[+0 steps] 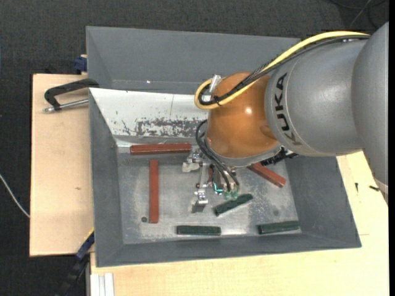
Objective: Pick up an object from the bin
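My gripper [214, 196] hangs below the orange wrist cover over the middle of the bin floor, with its fingers spread open and reaching down to the floor. A dark green stick [234, 204] lies tilted just right of the gripper, its upper long edge near the right finger [228, 190]. The left finger [199, 202] stands on bare floor. Nothing sits between the fingers. A short red-brown stick [270, 176] pokes out from under the arm at the right.
A long red-brown stick [160, 148] lies along the back wall and another [153, 191] lies upright in the view at the left. Two dark green sticks [198, 230] [279, 229] rest along the front wall. The arm covers the bin's right rear part.
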